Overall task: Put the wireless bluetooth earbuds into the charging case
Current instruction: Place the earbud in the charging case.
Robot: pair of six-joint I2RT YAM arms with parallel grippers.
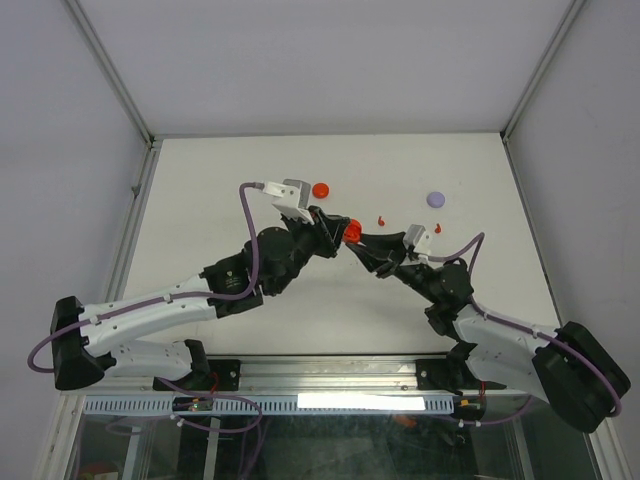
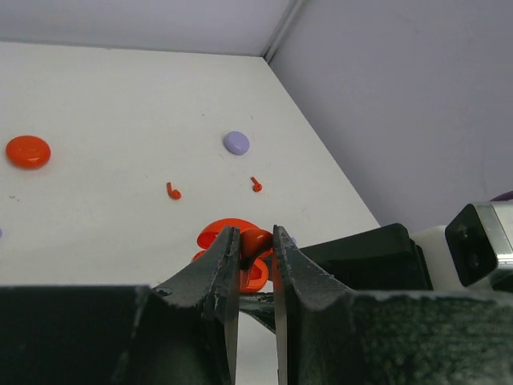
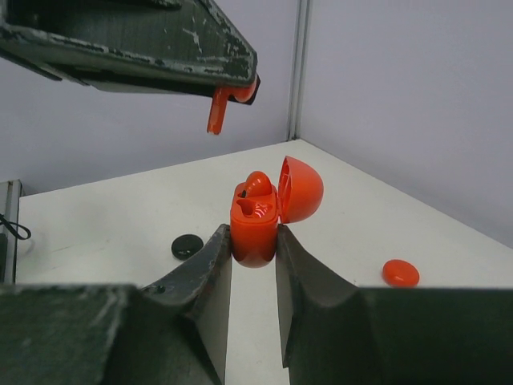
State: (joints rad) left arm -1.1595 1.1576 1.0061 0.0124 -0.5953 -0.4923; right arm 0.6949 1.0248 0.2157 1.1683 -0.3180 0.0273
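Red charging case [image 3: 255, 228], lid hinged open and thrown back, held upright between the narrowed fingers of the right pincer [image 3: 253, 241], seemingly clear of the table [image 1: 220, 180] and roughly over its middle; gripped low on the body to leave the sockets facing up and unobstructed. Seated bud [image 3: 256, 184], apparently already home in one socket. Above the case and apart from it, left pincer [image 3: 238, 83] closed on a red earbud [image 3: 216, 112], pinched by the head with stem hanging down, to suit a straight descent into the free socket. Judged step: alignment before insertion; risk of the stem catching on the rim. Loose earbud [image 1: 380, 220] and another loose earbud [image 1: 438, 227] lying on the table toward the far edge, right of the middle. Red disc [image 1: 320, 189] and lavender disc [image 1: 435, 199] nearer the far edge, black disc [image 3: 187, 245] also on the table; none needed for this step.
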